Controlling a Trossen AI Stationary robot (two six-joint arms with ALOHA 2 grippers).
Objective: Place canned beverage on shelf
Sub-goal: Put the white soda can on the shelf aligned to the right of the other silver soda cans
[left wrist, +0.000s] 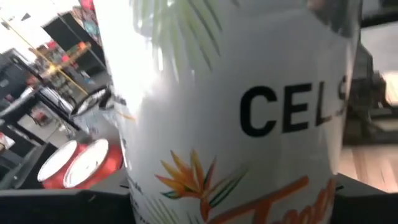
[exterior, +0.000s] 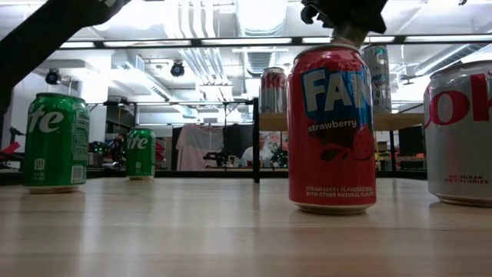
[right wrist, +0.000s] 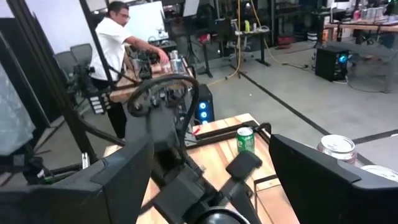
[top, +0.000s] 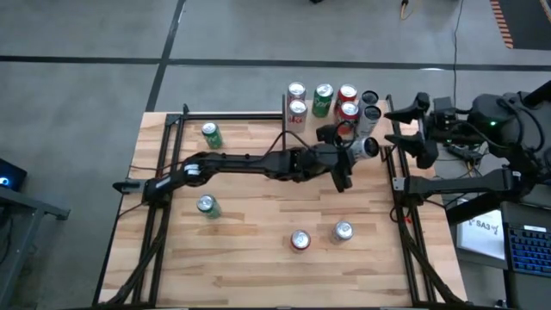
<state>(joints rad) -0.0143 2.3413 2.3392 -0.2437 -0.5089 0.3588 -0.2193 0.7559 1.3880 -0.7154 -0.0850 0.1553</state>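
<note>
The left arm (top: 250,162) reaches flat across the tabletop (top: 258,250), its tool (top: 355,148) clamped on a white Celsius can (left wrist: 236,112) held tipped sideways just beside the crowded shelf (top: 331,108), while the right tool (top: 405,110), fingers apart and empty, waits past the tabletop's right edge

Butcher-block table (top: 258,250) — 4 cans; shelf (top: 288,116) — 7 cans.

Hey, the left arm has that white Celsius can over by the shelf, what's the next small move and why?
Probably pass the Celsius can to the right gripper, then open. The left gripper holds it at the shelf's right end, apparently tilted and not yet set down.
</note>
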